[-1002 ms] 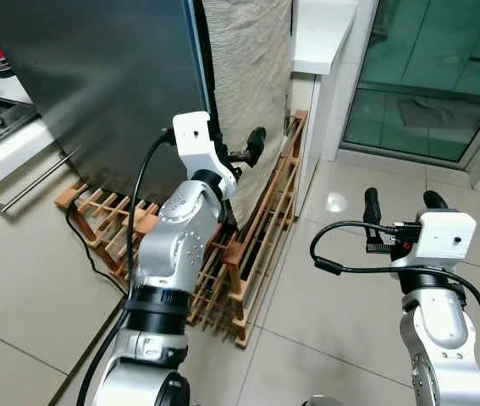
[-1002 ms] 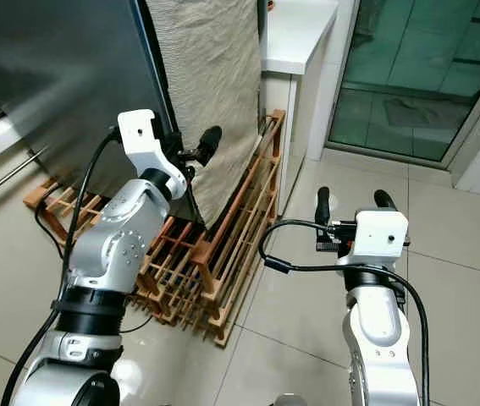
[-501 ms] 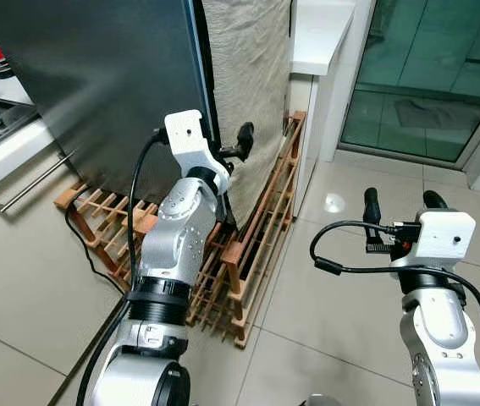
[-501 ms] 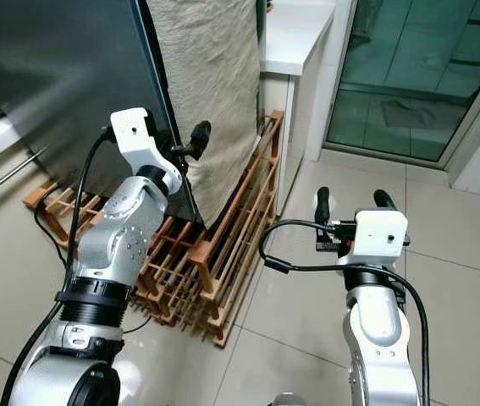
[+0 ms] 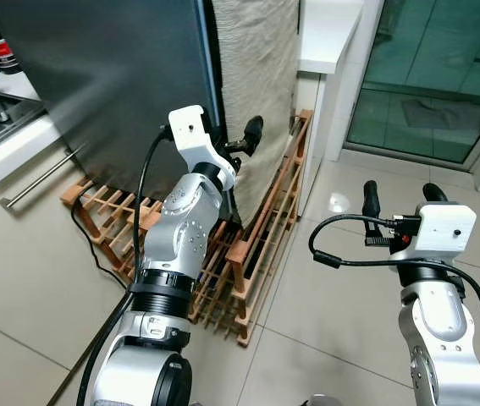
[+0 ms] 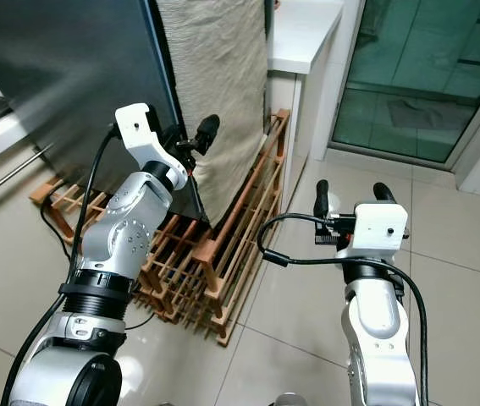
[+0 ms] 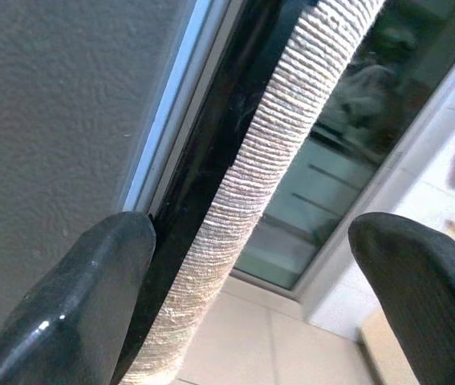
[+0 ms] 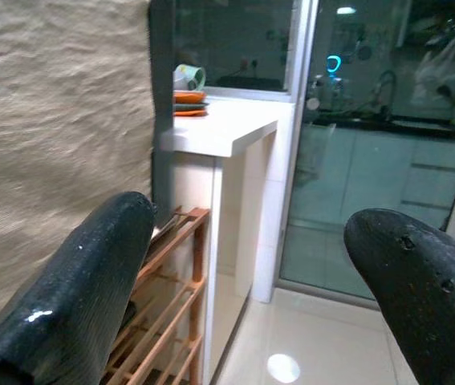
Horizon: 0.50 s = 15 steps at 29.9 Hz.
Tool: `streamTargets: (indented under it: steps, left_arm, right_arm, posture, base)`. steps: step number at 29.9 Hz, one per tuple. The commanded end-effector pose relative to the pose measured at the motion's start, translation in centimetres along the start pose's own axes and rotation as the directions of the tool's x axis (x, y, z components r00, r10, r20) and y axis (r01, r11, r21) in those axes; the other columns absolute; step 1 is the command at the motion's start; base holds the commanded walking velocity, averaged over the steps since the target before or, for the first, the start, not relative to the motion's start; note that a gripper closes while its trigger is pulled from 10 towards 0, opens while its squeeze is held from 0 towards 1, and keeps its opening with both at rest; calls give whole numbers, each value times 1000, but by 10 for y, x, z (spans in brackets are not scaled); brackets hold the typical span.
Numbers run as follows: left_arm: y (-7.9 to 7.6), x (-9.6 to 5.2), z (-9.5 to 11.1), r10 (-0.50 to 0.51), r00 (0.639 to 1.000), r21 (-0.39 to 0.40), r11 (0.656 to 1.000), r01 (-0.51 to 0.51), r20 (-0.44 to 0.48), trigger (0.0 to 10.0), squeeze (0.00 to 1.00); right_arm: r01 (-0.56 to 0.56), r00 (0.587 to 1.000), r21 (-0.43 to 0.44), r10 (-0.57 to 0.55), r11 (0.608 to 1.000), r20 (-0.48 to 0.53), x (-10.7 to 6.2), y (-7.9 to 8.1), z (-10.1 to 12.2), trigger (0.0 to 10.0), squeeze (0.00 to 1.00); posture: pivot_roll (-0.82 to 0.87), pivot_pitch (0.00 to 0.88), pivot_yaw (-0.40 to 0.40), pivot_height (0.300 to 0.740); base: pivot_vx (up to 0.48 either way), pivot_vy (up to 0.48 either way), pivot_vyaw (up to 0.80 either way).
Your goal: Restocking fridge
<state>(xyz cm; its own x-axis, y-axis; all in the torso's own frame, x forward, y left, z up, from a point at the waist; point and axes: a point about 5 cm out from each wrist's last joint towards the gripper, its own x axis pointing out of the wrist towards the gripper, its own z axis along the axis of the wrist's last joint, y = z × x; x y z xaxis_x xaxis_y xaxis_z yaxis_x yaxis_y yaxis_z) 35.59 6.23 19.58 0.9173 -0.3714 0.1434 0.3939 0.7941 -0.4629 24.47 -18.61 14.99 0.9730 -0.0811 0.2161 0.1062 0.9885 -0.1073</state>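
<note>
Fridge door [image 5: 96, 76] shut, edge beside woven cloth [image 5: 256, 68]. Left gripper [image 7: 251, 265] spread apart at door edge — one finger to be hooked behind edge, then pulled slowly. Right gripper [image 5: 396, 196] spread, idle over floor.

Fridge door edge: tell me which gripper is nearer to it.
Left. The left gripper is raised right at the fridge door edge, its open fingers straddling it. The right gripper hangs open over the floor tiles, well away to the right.

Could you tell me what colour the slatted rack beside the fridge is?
The rack is reddish-brown wood, clearest in the left eye view.
</note>
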Motion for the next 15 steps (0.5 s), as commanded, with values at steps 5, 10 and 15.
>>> streamTargets:
  steps: [5, 10, 15]
  left_arm:
    - [-63, 16, -6, -291, 956, -58, 956, 289, -32, 10000, 0]
    - [-87, 26, -7, -384, 923, -78, 921, 381, -25, 10000, 0]
    - [-106, 17, -14, -521, 853, -168, 845, 508, -40, 10000, 0]
  right_arm:
    - [5, 1000, 3, -5, 1000, -9, 3, 1, -3, 10000, 0]
    - [7, 1000, 11, -7, 1000, -7, 7, 3, -4, 10000, 0]
    - [7, 1000, 13, -7, 1000, -3, 8, 5, -4, 10000, 0]
  posture:
    - [-232, 0, 91, 736]
    - [-231, 0, 99, 736]
    - [-236, 0, 107, 736]
  base:
    - [0, 0, 0]
    - [0, 0, 0]
    - [0, 0, 0]
